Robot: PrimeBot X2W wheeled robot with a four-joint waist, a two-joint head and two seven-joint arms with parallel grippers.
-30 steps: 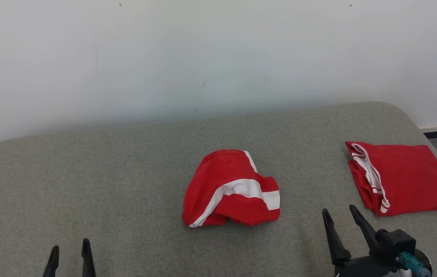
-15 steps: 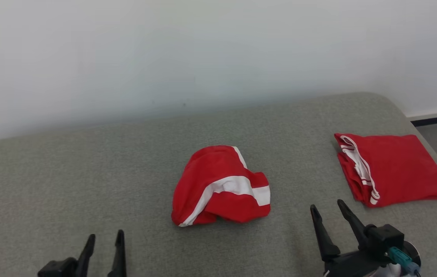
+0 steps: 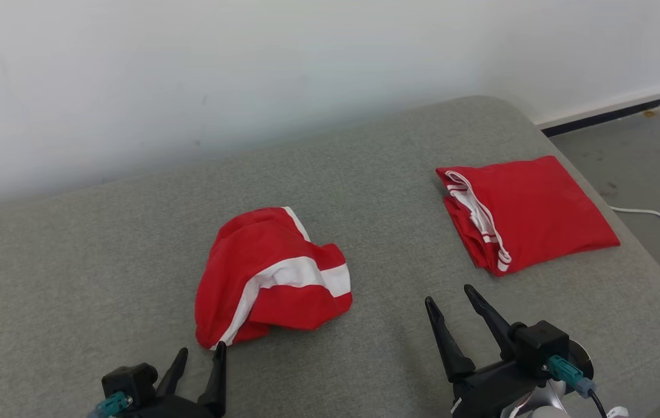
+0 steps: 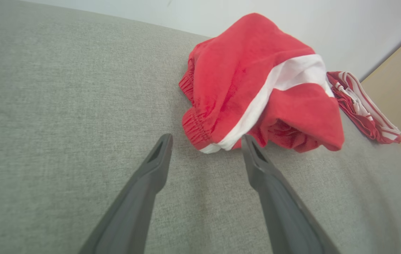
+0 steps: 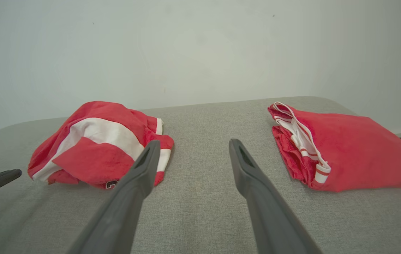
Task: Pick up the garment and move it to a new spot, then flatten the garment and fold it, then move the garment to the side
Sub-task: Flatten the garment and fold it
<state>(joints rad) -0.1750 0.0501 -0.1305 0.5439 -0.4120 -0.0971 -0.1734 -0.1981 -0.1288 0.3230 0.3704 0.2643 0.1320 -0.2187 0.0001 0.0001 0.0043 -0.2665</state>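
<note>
Pinch crumpled red-and-white soft fabric garment (image 3: 266,273) at gathered elastic hem (image 4: 193,128), just beyond spread-open left gripper (image 3: 202,347); expect light, limp sagging. Right gripper (image 3: 448,292) also agape, right of garment.

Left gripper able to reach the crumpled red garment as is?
Probably yes. The left gripper is open, tips right at the near corner of the crumpled garment, nothing between them but bare cushion. The folded garment lies apart, off to the right.
</note>
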